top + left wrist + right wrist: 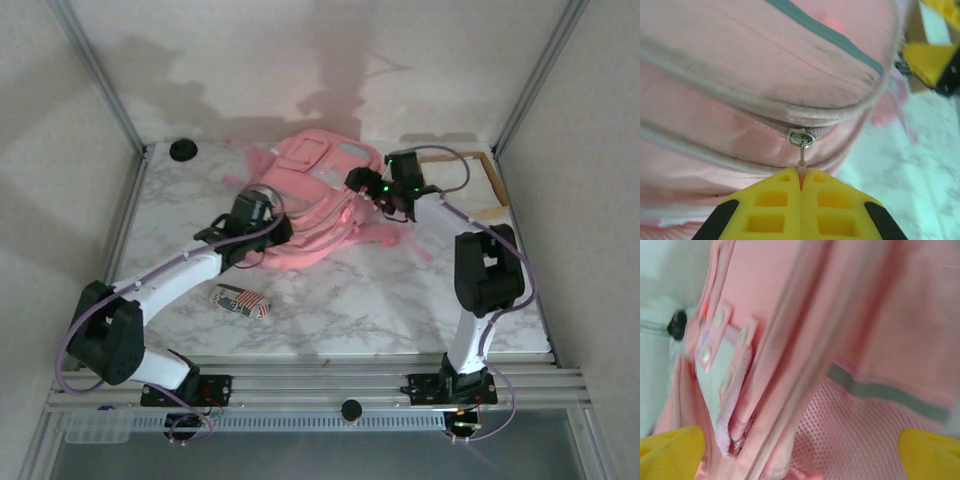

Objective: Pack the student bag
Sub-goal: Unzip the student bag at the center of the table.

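pink student bag [310, 200] lies at the marble table's back; cardboard box [497, 185] just right of it; striped case [240, 300] nearer the arms; left gripper [801, 174] clenched on the zip pull [802, 159]; right gripper [800, 454] splayed open against the bag's mesh side

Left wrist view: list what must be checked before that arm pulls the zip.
1. Grip: left gripper shut on the zip pull: ok.
2. The slider in sight, free of fabric: ok.
3. Which way the zip opens from here: cannot tell.
4. Bracing: right gripper steadying the student bag: not ok, jaws wide open over the fabric, gripping nothing.
5. The small oval case lies apart from the bag on the table: ok.
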